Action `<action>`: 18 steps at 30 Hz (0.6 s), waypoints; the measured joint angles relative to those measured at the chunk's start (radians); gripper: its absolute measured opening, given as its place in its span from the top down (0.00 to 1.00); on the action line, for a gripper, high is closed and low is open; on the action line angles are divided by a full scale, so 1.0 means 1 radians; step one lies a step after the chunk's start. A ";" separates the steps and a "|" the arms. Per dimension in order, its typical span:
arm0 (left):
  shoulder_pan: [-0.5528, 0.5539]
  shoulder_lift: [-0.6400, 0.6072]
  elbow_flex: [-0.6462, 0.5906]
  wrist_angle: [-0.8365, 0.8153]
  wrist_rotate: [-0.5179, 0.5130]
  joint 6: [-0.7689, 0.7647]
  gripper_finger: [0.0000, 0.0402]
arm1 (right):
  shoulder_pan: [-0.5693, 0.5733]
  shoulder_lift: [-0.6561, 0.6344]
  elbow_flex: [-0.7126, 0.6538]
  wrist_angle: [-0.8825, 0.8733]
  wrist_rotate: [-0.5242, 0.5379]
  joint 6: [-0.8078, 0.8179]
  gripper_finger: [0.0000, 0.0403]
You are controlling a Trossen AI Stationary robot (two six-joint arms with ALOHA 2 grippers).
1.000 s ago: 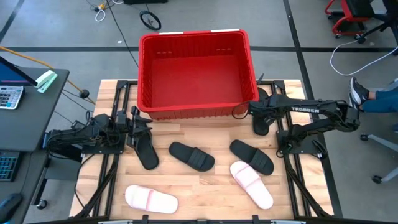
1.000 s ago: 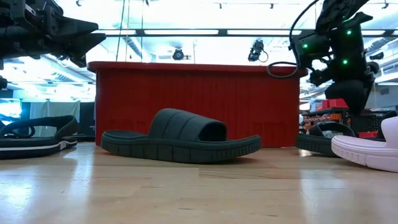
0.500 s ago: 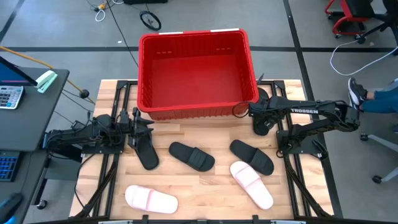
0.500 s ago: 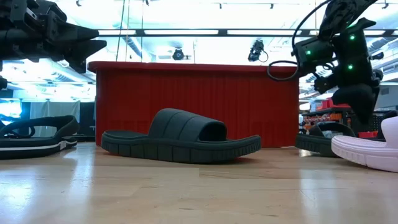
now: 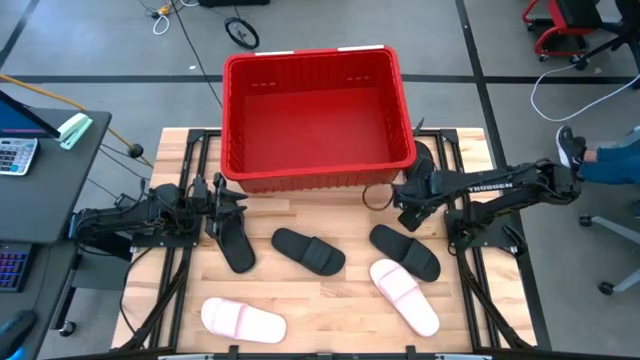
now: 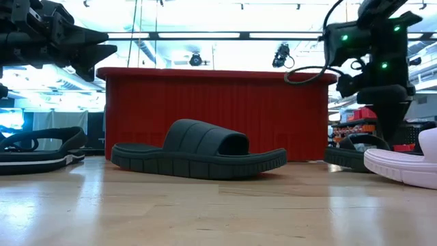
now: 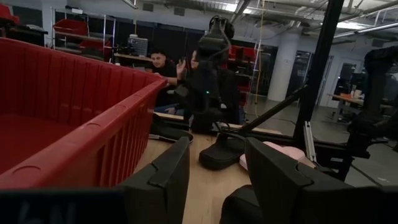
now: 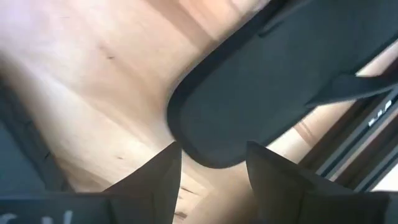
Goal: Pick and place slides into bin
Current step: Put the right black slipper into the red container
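Note:
The red bin (image 5: 235, 120) stands at the table's far middle. Three black slides lie on the table in the near half (image 5: 232, 240), (image 5: 308, 251), (image 5: 404, 251), with two pale pink ones (image 5: 404, 296), (image 5: 243, 320). Another black slide (image 5: 425, 160) lies by the bin's near right corner, mostly under my right arm. My left gripper (image 5: 225, 197) is open and empty above the leftmost black slide. My right gripper (image 5: 402, 208) is open, pointing down; a black slide's rounded end (image 8: 249, 106) lies on the table beyond its fingers, apart from them.
Dark frame rails (image 5: 458, 250) run along both table sides. A cable loop (image 5: 375, 195) hangs by the right gripper near the bin's near wall. A desk with a calculator (image 5: 15, 155) stands left of the table. People sit in the room beyond (image 7: 163, 65).
My right gripper has moved a little toward the table's left and near edges, away from the bin's near right corner, and stays open. The slides have not moved.

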 joint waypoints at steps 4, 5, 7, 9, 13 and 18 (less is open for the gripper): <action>0.000 0.000 0.000 -0.001 0.000 -0.022 0.60 | 0.107 0.021 0.000 -0.001 0.013 0.010 0.54; 0.000 0.000 0.000 -0.002 0.000 -0.028 0.60 | 0.134 0.033 0.000 -0.001 0.022 0.012 0.54; 0.000 0.000 0.000 -0.008 0.000 -0.039 0.60 | 0.185 0.069 0.000 -0.001 0.059 0.015 0.54; 0.000 0.000 0.000 -0.007 0.000 -0.038 0.60 | 0.222 0.110 0.000 0.004 0.127 0.016 0.54; 0.000 0.000 0.000 -0.004 0.000 -0.039 0.60 | 0.233 0.199 0.000 0.078 0.146 -0.005 0.54; 0.000 0.000 0.000 -0.005 0.000 -0.036 0.60 | 0.229 0.313 0.001 0.092 0.133 -0.004 0.54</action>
